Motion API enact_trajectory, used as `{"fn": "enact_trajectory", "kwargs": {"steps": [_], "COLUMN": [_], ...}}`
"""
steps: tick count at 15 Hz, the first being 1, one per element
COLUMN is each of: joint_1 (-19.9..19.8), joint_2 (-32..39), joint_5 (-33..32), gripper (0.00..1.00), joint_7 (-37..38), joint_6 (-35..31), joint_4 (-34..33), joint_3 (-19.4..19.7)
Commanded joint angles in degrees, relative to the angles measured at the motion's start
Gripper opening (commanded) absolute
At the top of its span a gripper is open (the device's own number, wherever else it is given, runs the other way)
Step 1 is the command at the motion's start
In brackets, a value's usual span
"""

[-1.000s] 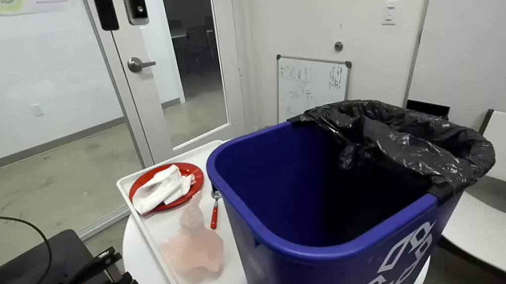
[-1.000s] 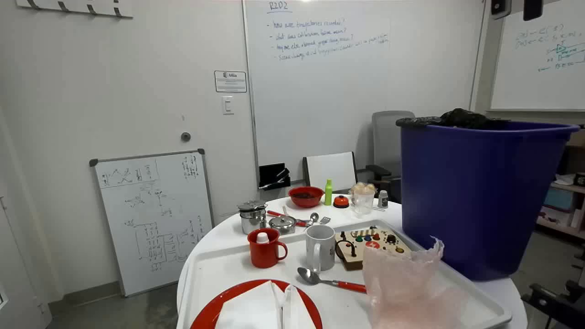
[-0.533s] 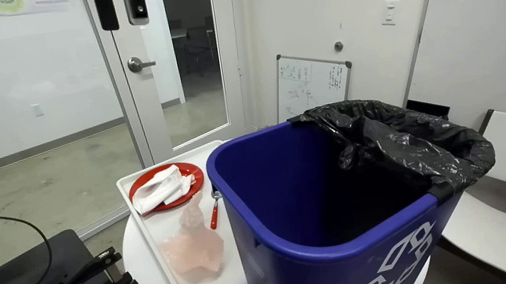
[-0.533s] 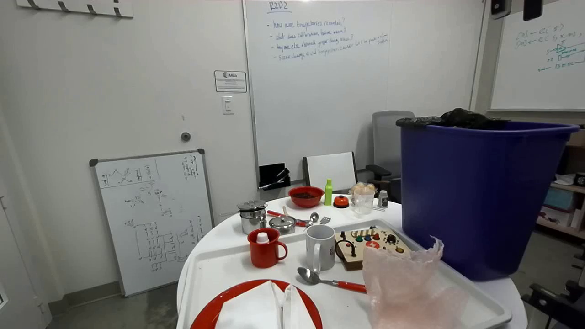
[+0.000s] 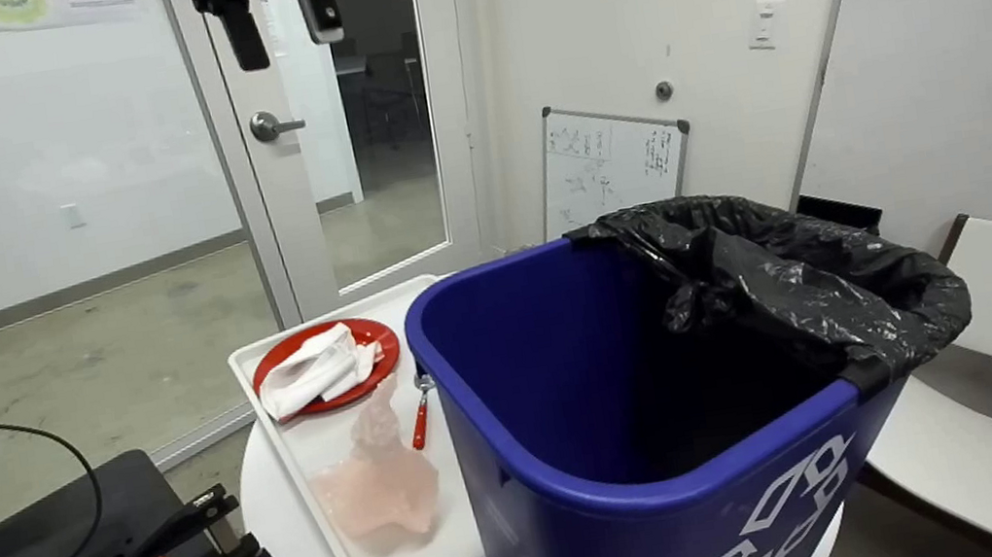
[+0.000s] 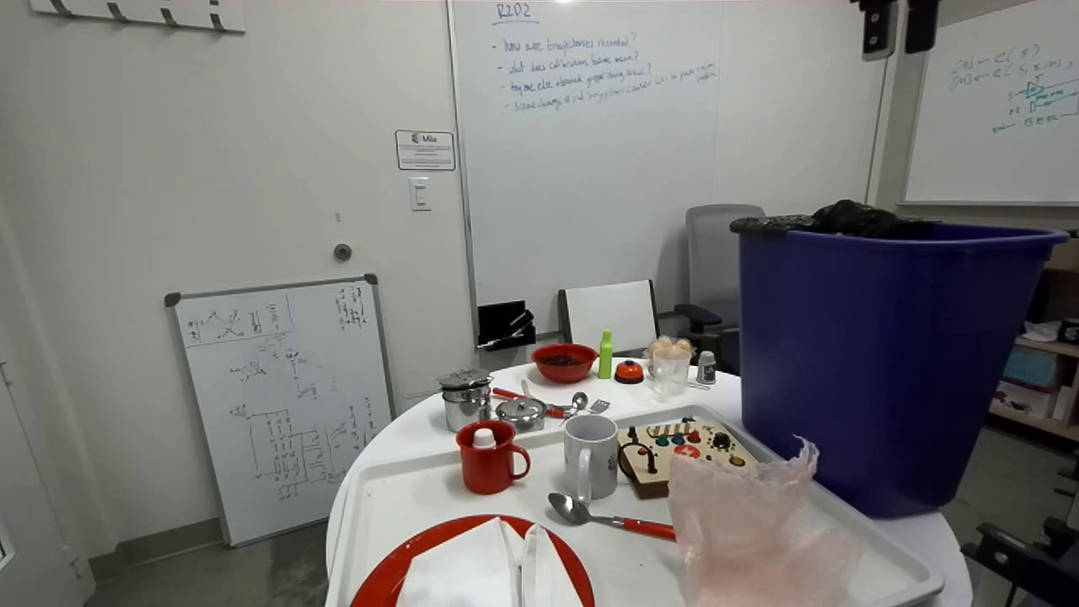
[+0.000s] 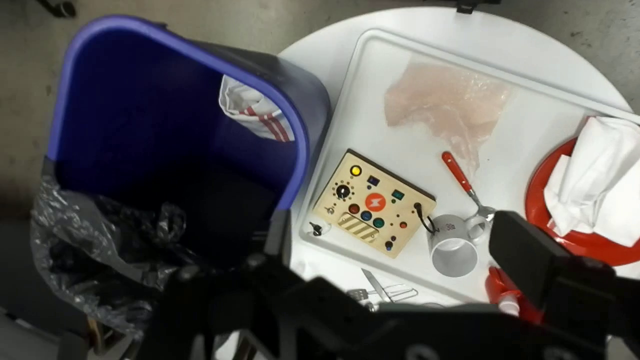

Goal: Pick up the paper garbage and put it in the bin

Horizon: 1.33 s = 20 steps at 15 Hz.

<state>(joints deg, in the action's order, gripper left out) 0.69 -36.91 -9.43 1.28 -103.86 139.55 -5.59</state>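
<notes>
1. In the wrist view the gripper (image 5: 291, 50) is nearest, its two fingers wide apart; it hangs at the top edge of both exterior views.
2. Next comes the bin (image 6: 881, 362), deep blue, standing on the table (image 7: 450, 30) just beside the tray (image 7: 365, 125). A black bag (image 5: 781, 275) covers part of its rim and sags inside. A white item (image 7: 255, 107) with red stripes also shows inside, partly hidden by the rim.
3. On the tray, a board (image 7: 376, 202) with knobs and buttons lies near the bin. A grey mug (image 6: 598, 459) stands upright beside the board, its handle close to the spoon (image 7: 461, 176).
4. A red mug (image 6: 487, 468) with a white object (image 6: 484, 438) in it stands on the tray, partly hidden by the gripper in the wrist view. A red plate (image 7: 536, 192) there carries a white napkin (image 7: 595, 180).
5. The paper (image 7: 440, 95), pinkish and crumpled, lies on the tray, well apart from the gripper. Its narrow end reaches just beside the spoon's red handle; I cannot tell whether they touch.
6. Past the tray, in an exterior view, the table carries a steel pot (image 6: 466, 409), a red bowl (image 6: 566, 373) and a green bottle (image 6: 606, 358).
7. Farthest, a whiteboard (image 6: 282, 413) leans against the wall (image 6: 253, 169).
</notes>
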Motion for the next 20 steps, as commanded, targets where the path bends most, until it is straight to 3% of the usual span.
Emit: {"fn": "enact_trajectory", "kwargs": {"steps": [1,7,13,18,20], "joint_1": [3.66,7.99,8.43,7.19,7.01], "joint_2": [5.11,17.10,28.71,35.32,33.63], "joint_5": [-1.19,1.82,2.85,-0.21,1.03], "gripper": [1.00,1.00,1.00,1.00,1.00], "joint_7": [-6.54,-20.76,-32.59,-29.12,-30.40], "joint_6": [-8.52,-19.61,-20.95,-22.22,-22.63], "joint_4": [1.46,4.10,3.83,3.07,4.56], "joint_3": [0.85,3.62,3.47,1.83,1.73]}}
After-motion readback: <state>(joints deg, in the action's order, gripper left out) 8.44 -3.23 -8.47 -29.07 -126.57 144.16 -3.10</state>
